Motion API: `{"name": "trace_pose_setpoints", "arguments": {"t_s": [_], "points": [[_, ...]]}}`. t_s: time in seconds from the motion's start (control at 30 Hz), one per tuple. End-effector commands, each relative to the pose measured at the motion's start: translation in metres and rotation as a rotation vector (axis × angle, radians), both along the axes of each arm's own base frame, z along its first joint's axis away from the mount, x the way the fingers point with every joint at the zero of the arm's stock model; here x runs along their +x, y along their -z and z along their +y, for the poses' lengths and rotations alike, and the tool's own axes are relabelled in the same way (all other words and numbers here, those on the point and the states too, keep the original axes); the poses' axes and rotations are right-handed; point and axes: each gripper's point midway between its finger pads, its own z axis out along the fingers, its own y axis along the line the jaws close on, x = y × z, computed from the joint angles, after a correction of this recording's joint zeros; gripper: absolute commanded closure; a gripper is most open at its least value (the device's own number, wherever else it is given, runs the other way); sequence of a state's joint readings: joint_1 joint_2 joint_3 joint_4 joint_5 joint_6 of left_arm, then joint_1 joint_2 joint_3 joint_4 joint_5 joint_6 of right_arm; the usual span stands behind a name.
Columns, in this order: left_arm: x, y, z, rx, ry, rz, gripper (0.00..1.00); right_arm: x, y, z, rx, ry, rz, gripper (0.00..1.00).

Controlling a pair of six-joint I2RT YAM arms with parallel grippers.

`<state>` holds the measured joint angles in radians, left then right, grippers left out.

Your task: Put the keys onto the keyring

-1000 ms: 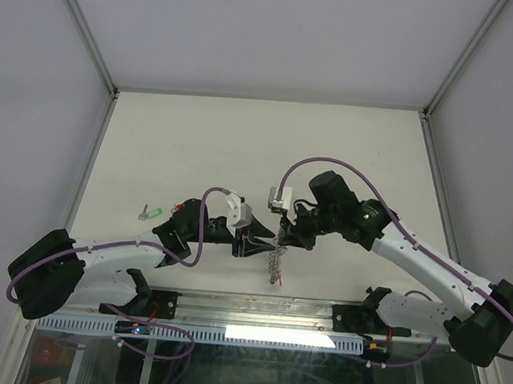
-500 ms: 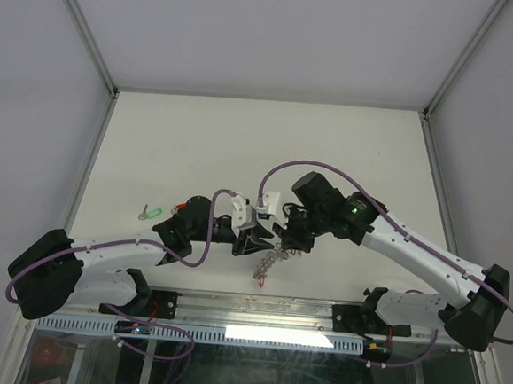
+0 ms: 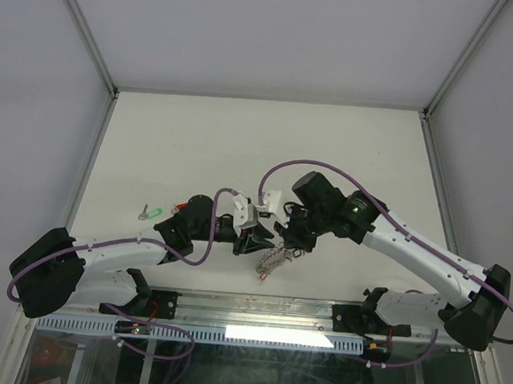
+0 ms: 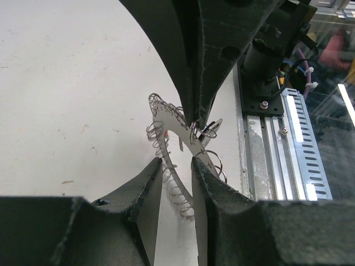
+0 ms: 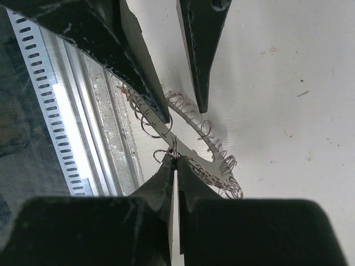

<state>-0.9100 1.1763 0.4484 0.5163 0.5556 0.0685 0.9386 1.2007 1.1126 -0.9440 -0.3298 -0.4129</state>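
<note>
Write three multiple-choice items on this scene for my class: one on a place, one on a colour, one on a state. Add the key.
1. Where is the green key?
A. Hanging on the ring
B. On the table, apart from the ring
C. In an end effector

2. What colour are the cables on the arms?
A. Purple
B. Yellow
C. Blue

3. How is the right end effector?
A. Wide open over bare table
B. Shut on the green key
C. Shut on the ring

Key:
1 B: the top view shows it lying alone beside the left arm.
2 A: purple loops run along both arms.
3 C: its wrist view shows the fingertips pinched together at the ring's edge.
</note>
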Motion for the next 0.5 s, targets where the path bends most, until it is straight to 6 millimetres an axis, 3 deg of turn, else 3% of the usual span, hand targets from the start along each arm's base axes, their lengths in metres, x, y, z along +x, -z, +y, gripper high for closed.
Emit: {"name": "trace_pose_setpoints", "arguments": {"t_s": [0.0, 0.27, 0.47], "points": [[-0.006, -0.03, -0.011, -0.088, 0.043, -0.061, 0.74, 0.008, -0.022, 0.03, 0.127, -0.017, -0.05, 1.0], [-0.001, -0.034, 0.006, -0.189, -0.071, -0.058, 0.76, 0.003, -0.02, 0.026, 0.181, -0.006, -0.027, 1.0], [-0.005, -0.033, 0.004, -0.184, -0.041, -0.06, 0.81, 0.004, -0.018, 0.028, 0.199, -0.001, 0.001, 1.0]]}}
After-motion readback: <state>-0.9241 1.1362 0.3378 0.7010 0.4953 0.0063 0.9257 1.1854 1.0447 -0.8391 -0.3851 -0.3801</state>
